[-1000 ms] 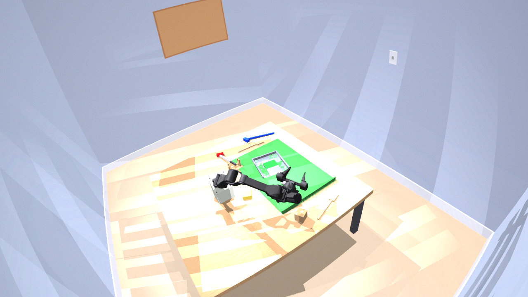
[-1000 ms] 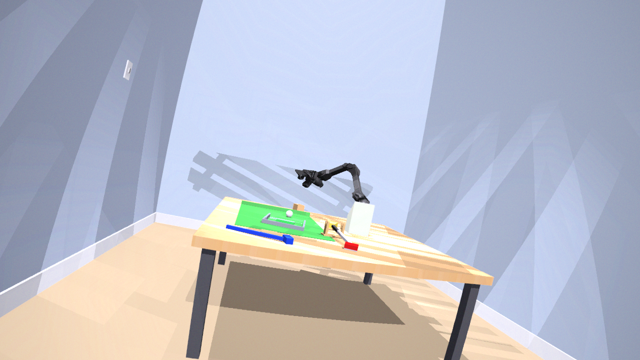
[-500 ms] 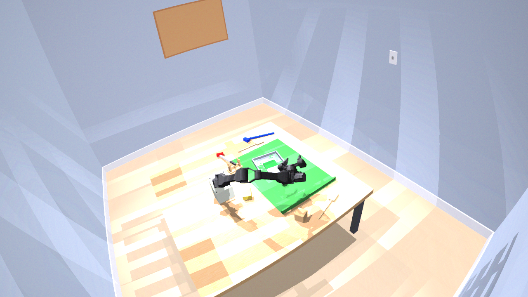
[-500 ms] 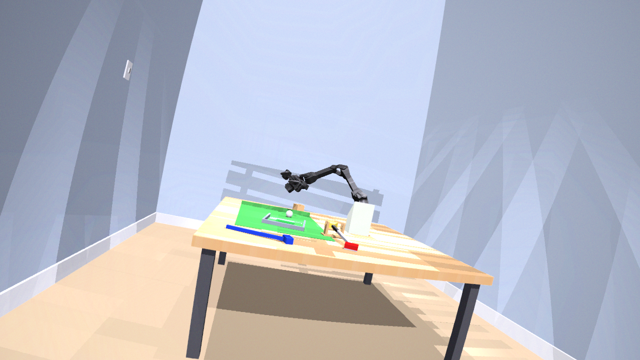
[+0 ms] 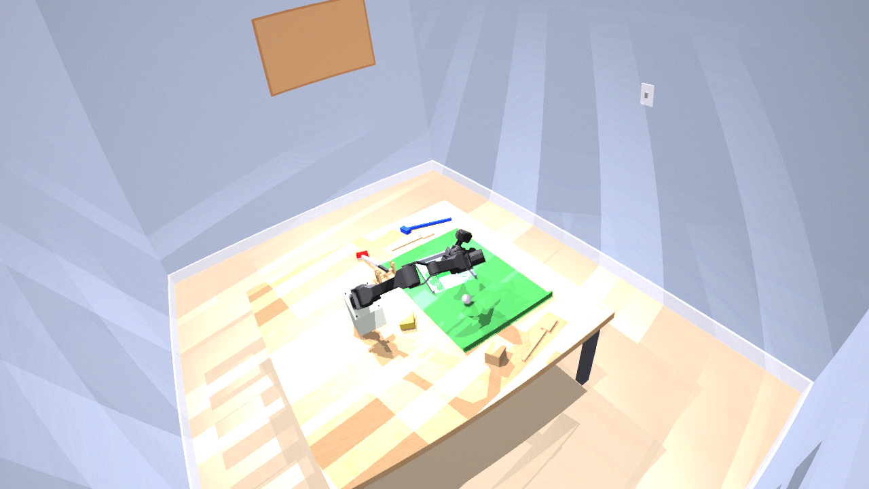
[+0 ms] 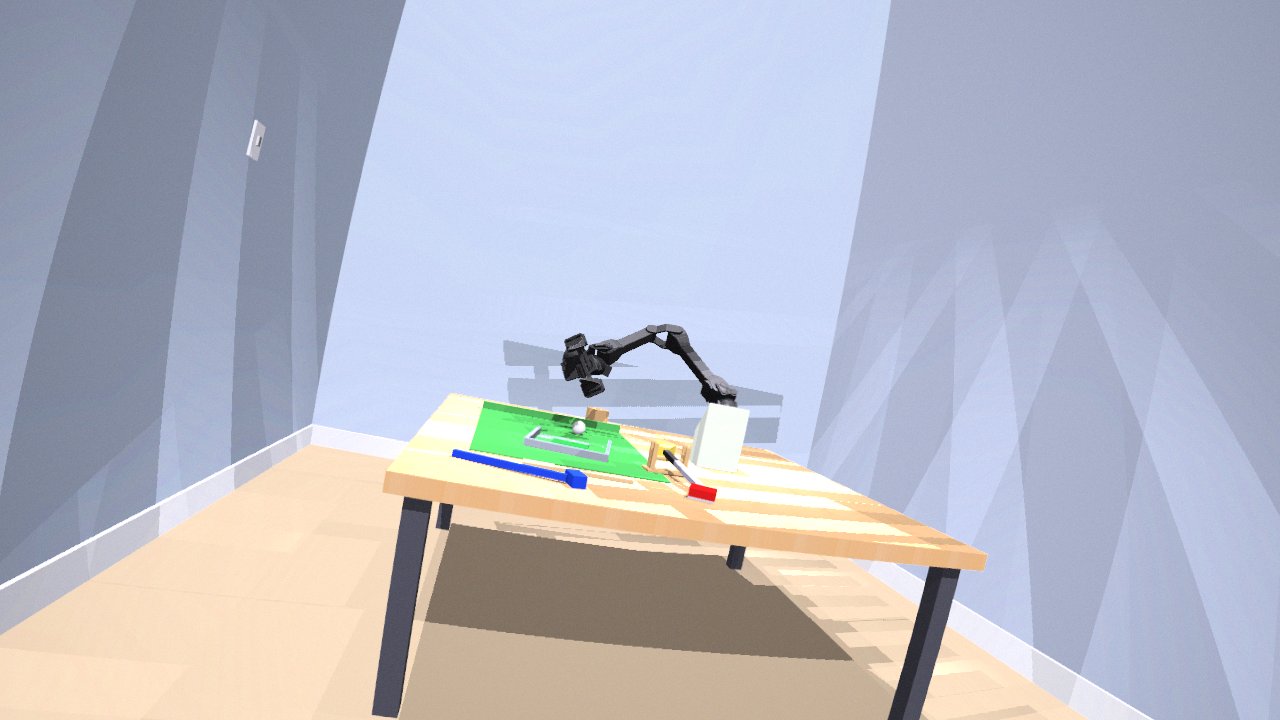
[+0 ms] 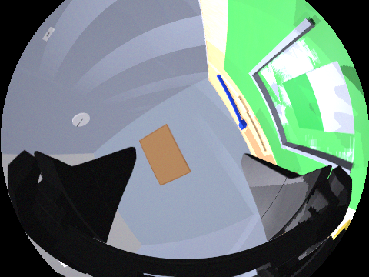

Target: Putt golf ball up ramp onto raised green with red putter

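From above, my black arm (image 5: 400,280) covers part of the grey-walled raised green (image 5: 446,280) and the grip end of the red-headed putter (image 5: 371,259). In the wrist view the small white golf ball (image 5: 466,298) is out of sight, and the green's grey frame (image 7: 272,108) runs off the lens edge.

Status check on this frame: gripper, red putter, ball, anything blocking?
Gripper open, empty, high over the green mat. Red putter untouched, propped by the arm's base. Golf ball on the mat. Blue putter nearby, not blocking.
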### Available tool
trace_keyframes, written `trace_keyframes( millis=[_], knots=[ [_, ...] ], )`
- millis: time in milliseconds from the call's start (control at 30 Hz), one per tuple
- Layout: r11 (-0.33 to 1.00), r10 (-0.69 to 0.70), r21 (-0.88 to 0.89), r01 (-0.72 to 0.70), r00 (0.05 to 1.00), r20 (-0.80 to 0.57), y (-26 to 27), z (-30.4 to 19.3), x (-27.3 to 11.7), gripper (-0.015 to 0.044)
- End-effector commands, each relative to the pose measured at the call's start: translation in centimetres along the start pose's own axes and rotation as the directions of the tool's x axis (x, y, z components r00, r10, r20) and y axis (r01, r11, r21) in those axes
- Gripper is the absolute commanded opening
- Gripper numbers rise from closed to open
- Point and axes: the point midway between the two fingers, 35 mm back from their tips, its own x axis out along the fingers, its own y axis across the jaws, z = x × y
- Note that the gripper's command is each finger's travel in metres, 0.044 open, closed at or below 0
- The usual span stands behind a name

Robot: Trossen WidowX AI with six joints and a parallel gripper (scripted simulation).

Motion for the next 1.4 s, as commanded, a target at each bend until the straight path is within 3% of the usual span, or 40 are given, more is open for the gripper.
trace_keyframes(
  millis=[0, 167, 300, 567, 767, 967, 1367],
  knots=[
    [0.965, -0.144, -0.228, 0.127, 0.988, -0.060, -3.2, -3.4, 5.4, 0.0440],
    [0.838, -0.302, -0.499, 0.220, 0.949, -0.089, -6.8, -7.1, 10.0, 0.0440],
    [0.658, -0.435, -0.713, 0.244, 0.895, -0.096, -10.3, -10.5, 13.0, 0.0440],
    [0.172, -0.670, -0.980, 0.095, 0.741, -0.046, -17.8, -16.9, 16.6, 0.0440],
    [-0.169, -0.807, -0.970, -0.173, 0.589, 0.036, -23.7, -20.8, 17.4, 0.0440],
    [-0.445, -0.869, -0.727, -0.523, 0.450, 0.207, -28.8, -23.5, 17.2, 0.0440],
    [-0.463, -0.869, -0.687, -0.560, 0.438, 0.229, -29.4, -23.9, 17.0, 0.0440]
  ],
)
